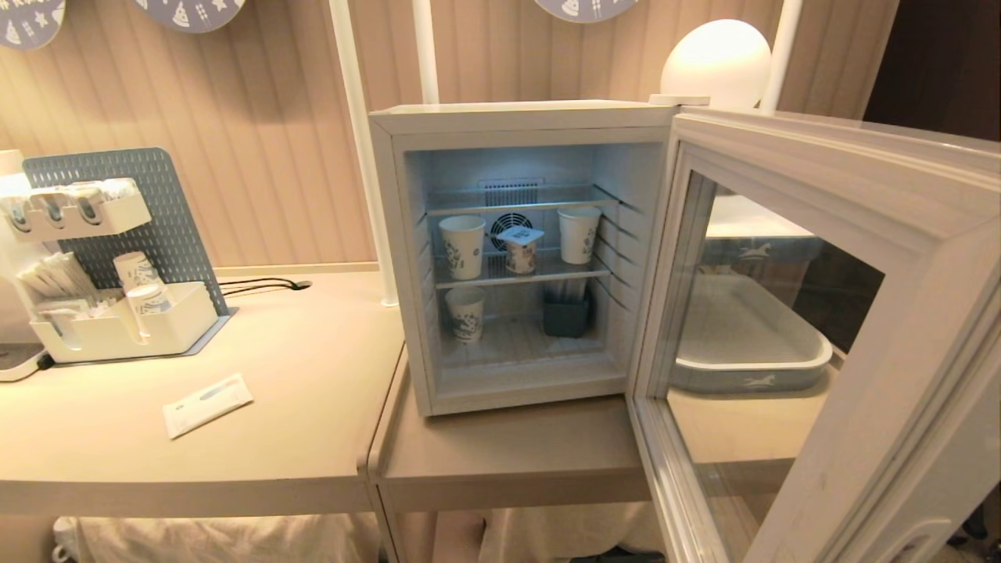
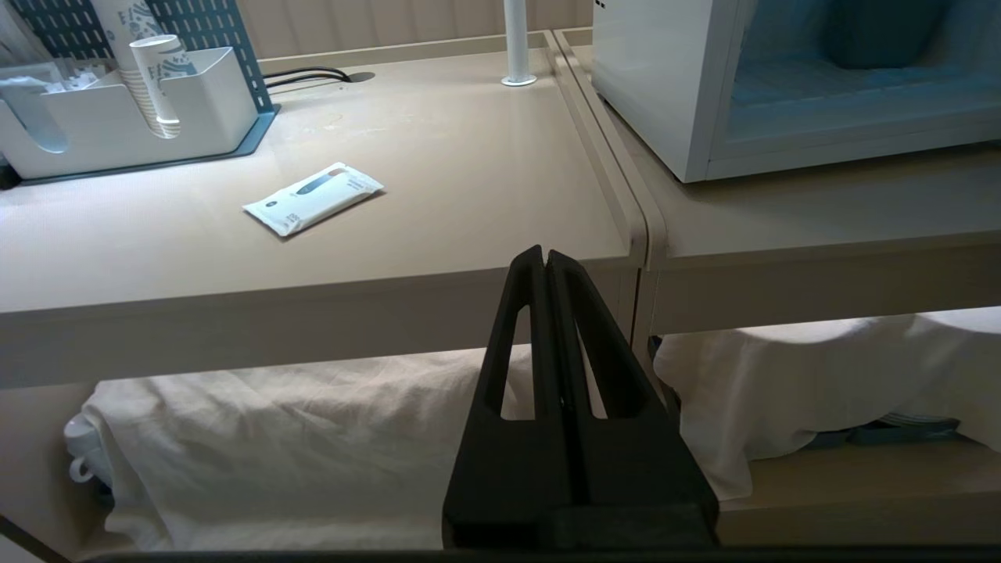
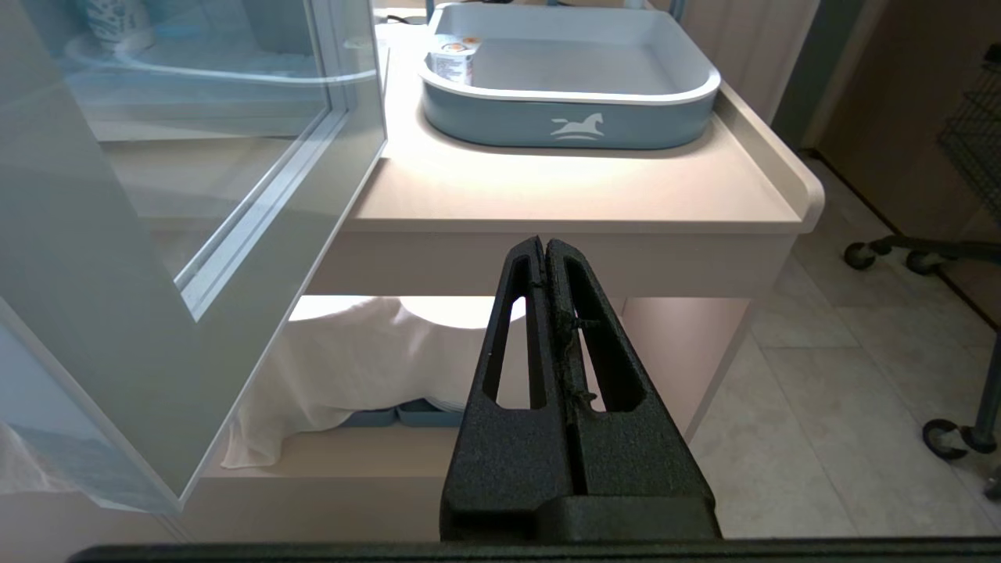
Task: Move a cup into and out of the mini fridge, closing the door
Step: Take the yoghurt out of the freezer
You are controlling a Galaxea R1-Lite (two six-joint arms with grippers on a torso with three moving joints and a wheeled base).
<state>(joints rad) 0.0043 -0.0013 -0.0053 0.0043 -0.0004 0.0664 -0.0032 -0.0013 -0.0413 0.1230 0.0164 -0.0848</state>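
cup point(image 1: 520, 249) on middle wire shelf of mini fridge point(image 1: 516, 117), between two paper cups | door point(image 1: 821, 328) swung wide | left gripper point(image 2: 545, 254) off bench front edge, jaws clenched, empty | right gripper point(image 3: 544, 244) likewise | advice: open jaws before reaching in, avoid neighbours.

No lettering reads clearly anywhere; only a white horse emblem stands on the grey-blue tray point(image 3: 571, 125) beside the door point(image 3: 117, 258).

beige table point(image 1: 313, 438) | on it: mini fridge point(image 1: 516, 117), white packet point(image 1: 207, 404), organizer point(image 1: 125, 328), grey tray point(image 1: 751, 367)
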